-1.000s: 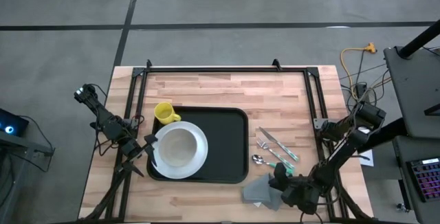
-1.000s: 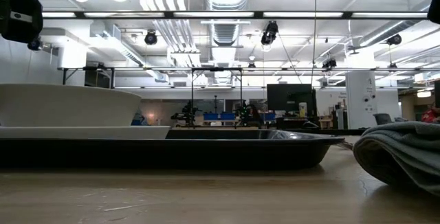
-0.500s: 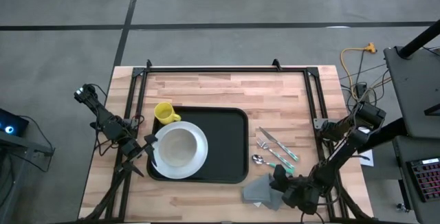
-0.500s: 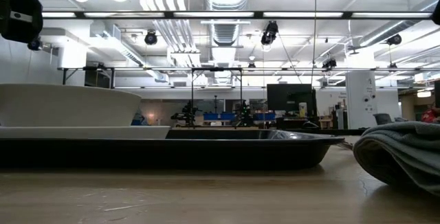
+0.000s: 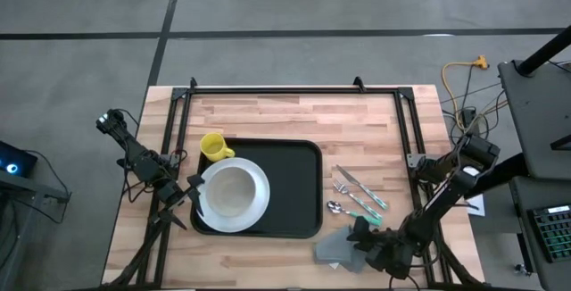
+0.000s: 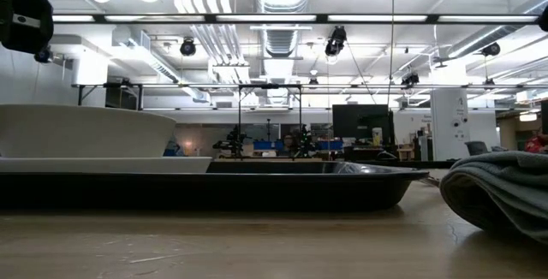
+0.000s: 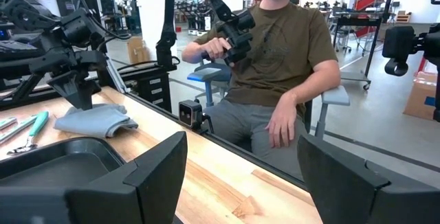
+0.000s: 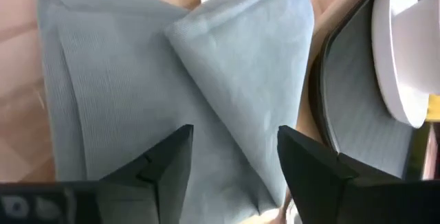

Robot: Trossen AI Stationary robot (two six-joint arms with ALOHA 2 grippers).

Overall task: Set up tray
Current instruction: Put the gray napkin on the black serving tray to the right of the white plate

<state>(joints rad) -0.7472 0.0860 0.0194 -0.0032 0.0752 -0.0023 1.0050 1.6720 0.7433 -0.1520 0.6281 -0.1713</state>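
Now the right end effector hangs open over the grey napkin at the tray's five o'clock, holding nothing; the left end effector waits open at its nine o'clock.

1. The tray is big, flat and black; it is a rectangle with round corners and a low raised edge.
2. In the high view it lies flat on the wooden table, a little left of the middle of the picture; its long sides run left to right.
3. Its left part is covered; its right part is bare.
4. In the low view it shows as a thin dark band from the left edge past the middle.
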